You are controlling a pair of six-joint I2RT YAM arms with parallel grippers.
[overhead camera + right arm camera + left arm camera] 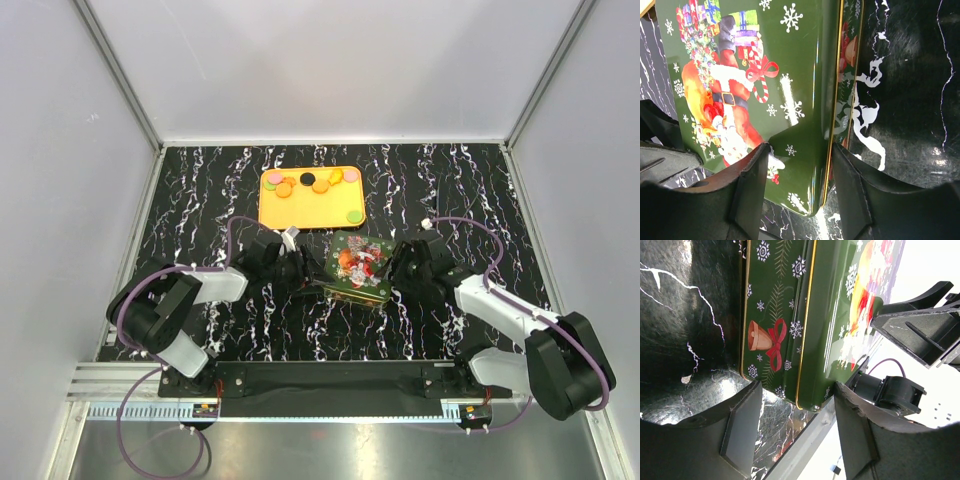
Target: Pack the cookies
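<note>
Cookies [321, 186] lie loose on the orange tray [275, 212] just beyond the tin [357, 264], on its far side from the arm bases. None is in the tin, whose Santa lid [740, 75] looks seated, so you have the box to open before anything gets packed.

Your right gripper [800, 150] is at the tin's right end, about half closed. One finger is on the lid face, the other is at the tin's side by the lid's rim, and it appears clamped on the tin. Your left gripper [795, 390] straddles the tin's left end at a similar width. I cannot tell whether its pads press the metal or only bracket it.

The left fingers seem to span lid and base together, the right ones only the lid's top and rim. In my judgement, if you pull from here the lid will not part from the base and the whole tin will simply lift or twist. The metal is glossy and the grips sit near corners, so a slip is likely. A tin skidding away from the bases would hit the tray and scatter the cookies.

The tin's inside is hidden. Both wrist views cut off its far end, and the overhead view is too small to show finger contact.
</note>
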